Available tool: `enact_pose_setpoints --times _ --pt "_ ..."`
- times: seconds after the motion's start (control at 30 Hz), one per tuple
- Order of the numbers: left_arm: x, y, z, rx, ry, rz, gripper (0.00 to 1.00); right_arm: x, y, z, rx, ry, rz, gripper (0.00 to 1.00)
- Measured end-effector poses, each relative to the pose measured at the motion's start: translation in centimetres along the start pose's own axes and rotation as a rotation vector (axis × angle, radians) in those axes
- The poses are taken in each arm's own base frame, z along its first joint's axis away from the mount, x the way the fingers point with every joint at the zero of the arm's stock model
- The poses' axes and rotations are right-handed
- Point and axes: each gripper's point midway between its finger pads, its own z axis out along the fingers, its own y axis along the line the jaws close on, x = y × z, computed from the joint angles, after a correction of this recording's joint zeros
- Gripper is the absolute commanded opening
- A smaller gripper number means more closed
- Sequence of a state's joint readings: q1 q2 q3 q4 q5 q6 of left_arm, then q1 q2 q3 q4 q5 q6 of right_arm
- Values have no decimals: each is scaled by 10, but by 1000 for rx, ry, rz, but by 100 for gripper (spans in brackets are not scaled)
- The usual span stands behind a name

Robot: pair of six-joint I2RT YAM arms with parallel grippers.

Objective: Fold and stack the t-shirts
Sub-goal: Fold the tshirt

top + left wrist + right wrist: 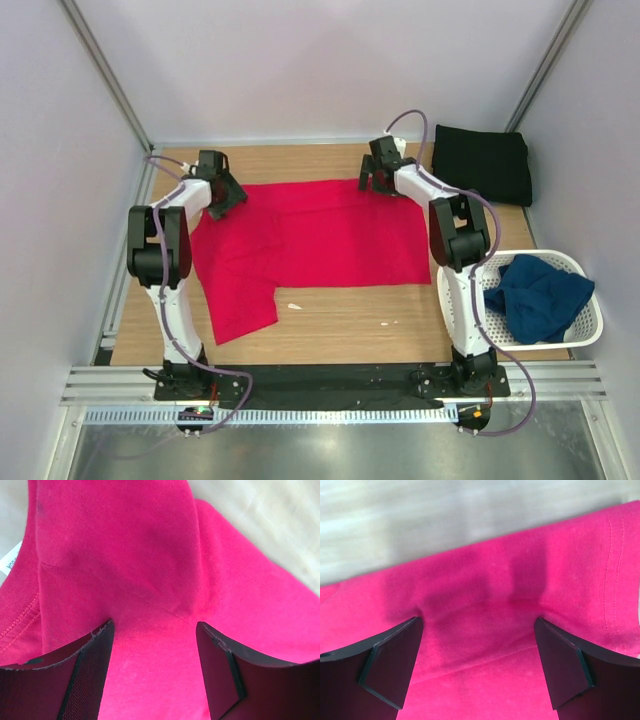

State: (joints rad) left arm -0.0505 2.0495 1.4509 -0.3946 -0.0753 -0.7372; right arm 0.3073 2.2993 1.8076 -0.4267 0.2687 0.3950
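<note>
I am hovering my left gripper (222,197), jaws partly apart, and right gripper (374,180), jaws wide, over the red shirt's (310,235) far edge; pinching should be level and simultaneous.

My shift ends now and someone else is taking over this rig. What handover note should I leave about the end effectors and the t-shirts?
Left end effector: open, jaws down on the far-left corner of the red t-shirt, not clamped.
Right end effector: open, at the shirt's far-right corner.
Red t-shirt: on the table, partly folded.
Black t-shirt: looks folded, at the far-right corner.
Navy t-shirt: crumpled in the white basket.
Done: black one, apparently.
Left: fold red and navy, then stack all three.
</note>
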Motion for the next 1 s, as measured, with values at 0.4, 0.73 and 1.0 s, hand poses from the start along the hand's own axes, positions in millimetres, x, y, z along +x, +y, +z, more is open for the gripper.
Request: enact_pose_setpoints --times 0.4,0.73,1.0 --pt "-34 -24 16 63 -32 35 75 -40 22 20 -98 -8 -4 100" --pt "-45 -16 -187 223 -242 13 77 -82 19 -115 -263 -116 13 100" --pt "84 93 -222 49 -68 -152 72 -38 -16 -190 -273 -139 93 100"
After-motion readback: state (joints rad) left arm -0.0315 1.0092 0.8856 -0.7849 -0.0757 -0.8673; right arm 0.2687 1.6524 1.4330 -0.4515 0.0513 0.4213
